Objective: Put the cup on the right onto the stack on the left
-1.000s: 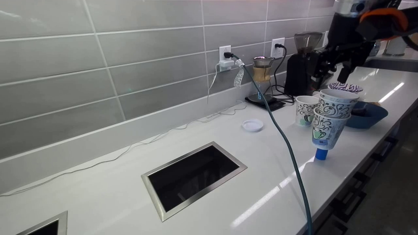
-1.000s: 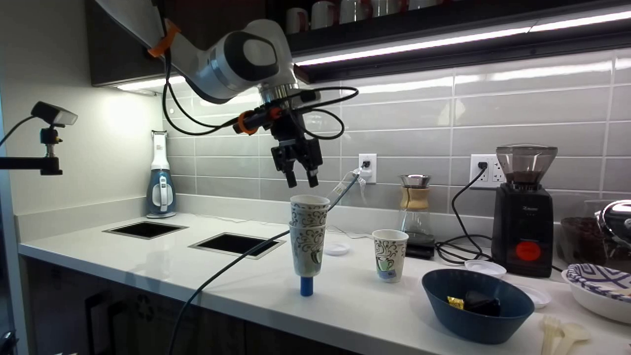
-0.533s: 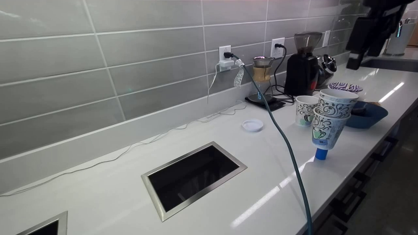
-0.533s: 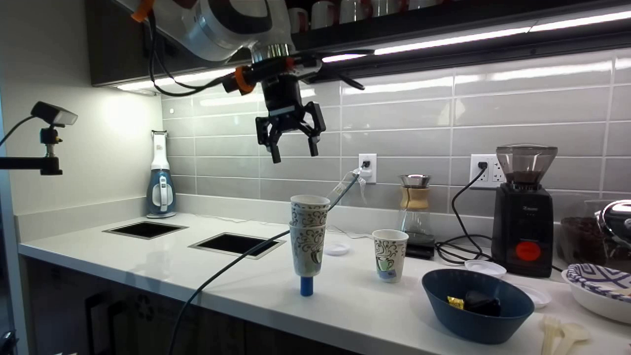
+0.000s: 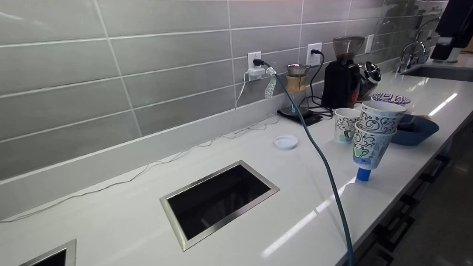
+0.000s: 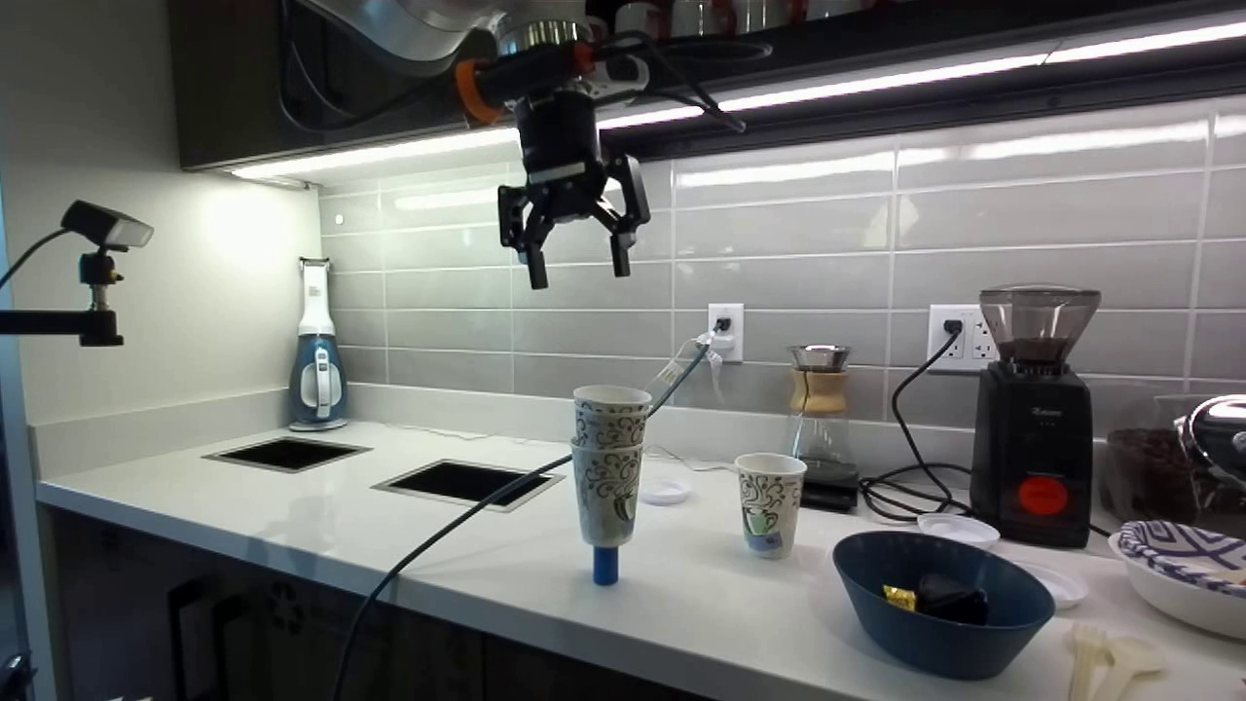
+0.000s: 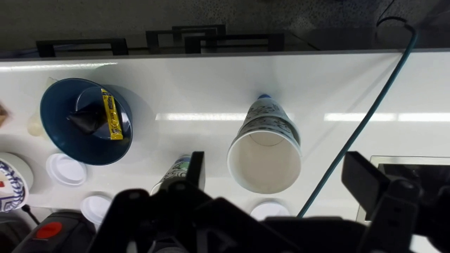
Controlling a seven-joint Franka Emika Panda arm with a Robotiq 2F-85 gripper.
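Note:
The single cup (image 6: 769, 506), white with a dark swirl and teal pattern, stands upright on the counter, right of the stack in an exterior view (image 5: 343, 127). The stack (image 6: 610, 492) is several nested cups on a small blue cylinder (image 6: 605, 565); it also shows in an exterior view (image 5: 371, 147). My gripper (image 6: 580, 275) is open and empty, well above the stack and apart from it. In the wrist view, the stack's open top (image 7: 265, 165) lies between my spread fingers (image 7: 276, 170); the single cup (image 7: 175, 172) is partly hidden behind a finger.
A dark blue bowl (image 6: 925, 643) with wrapped items stands near the single cup. A coffee grinder (image 6: 1032, 448) and glass coffee maker (image 6: 820, 419) stand by the wall. A teal cord (image 6: 467, 511) crosses the counter behind the stack. A shelf (image 6: 876, 68) overhangs.
My gripper has risen away from the stack, and its fingers have spread wider. The cup and the stack have not moved.

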